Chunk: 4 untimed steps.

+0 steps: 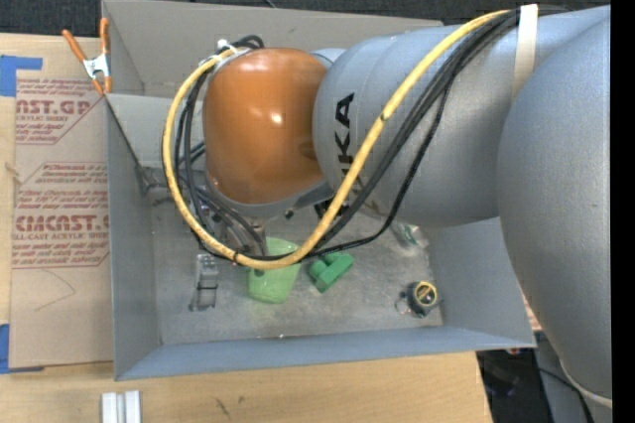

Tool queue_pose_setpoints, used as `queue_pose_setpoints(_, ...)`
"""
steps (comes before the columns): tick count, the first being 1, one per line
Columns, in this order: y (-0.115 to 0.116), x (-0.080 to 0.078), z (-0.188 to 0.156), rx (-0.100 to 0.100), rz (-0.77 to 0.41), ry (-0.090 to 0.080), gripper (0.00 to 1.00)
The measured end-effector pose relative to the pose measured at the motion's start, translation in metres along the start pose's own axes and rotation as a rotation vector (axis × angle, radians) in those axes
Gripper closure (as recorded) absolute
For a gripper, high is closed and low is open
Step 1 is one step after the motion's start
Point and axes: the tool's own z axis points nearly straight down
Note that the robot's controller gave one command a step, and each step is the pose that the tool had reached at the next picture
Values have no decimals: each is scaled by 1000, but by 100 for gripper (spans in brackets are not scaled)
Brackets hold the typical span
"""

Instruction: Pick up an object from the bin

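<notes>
- Nearest the lens is seen the grey arm (466,123), reaching in from 3 o'clock, with its orange cover (263,123) hung over the 10 o'clock part of the grey bin (298,352).
- A loop of yellow and black cables (260,263) is draped round the cover and sags low over the bin floor.
- The state of the fingers cannot be told, since whatever lies beneath the orange cover is hidden; nothing is seen to be held.
- The step in hand is judged to be the approach, with no lift yet made.
- A pale green lump (273,280) is found at about 7 o'clock on the floor, just under the cable loop and nearest the cover's lower edge; it is taken as the likeliest thing to be picked.
- Its top is crossed by the cable; its long axis is judged to run roughly 12 to 6, though little length is shown.
- A darker green piece (330,269) lies just beside it at 3 o'clock, pointed about 8 to 2.
- A small metal clip (205,284) lies at 9 o'clock of the lump, and a black-and-yellow round piece (422,297) well apart at 4 o'clock.
- A straight descent onto the lump, with the grip set across its short axis, is what the next move is judged to call for.
</notes>
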Motion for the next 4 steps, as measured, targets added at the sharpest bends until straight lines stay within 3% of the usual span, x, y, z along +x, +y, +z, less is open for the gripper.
queue_pose_setpoints(1,0,0,0,0,0,0,100)
queue_pose_setpoints(2,0,0,0,0,0,0,0)
queue_pose_setpoints(3,-126,-40,95,3,-302,3,0)
queue_pose_setpoints(4,-146,-40,153,0,-302,4,0)
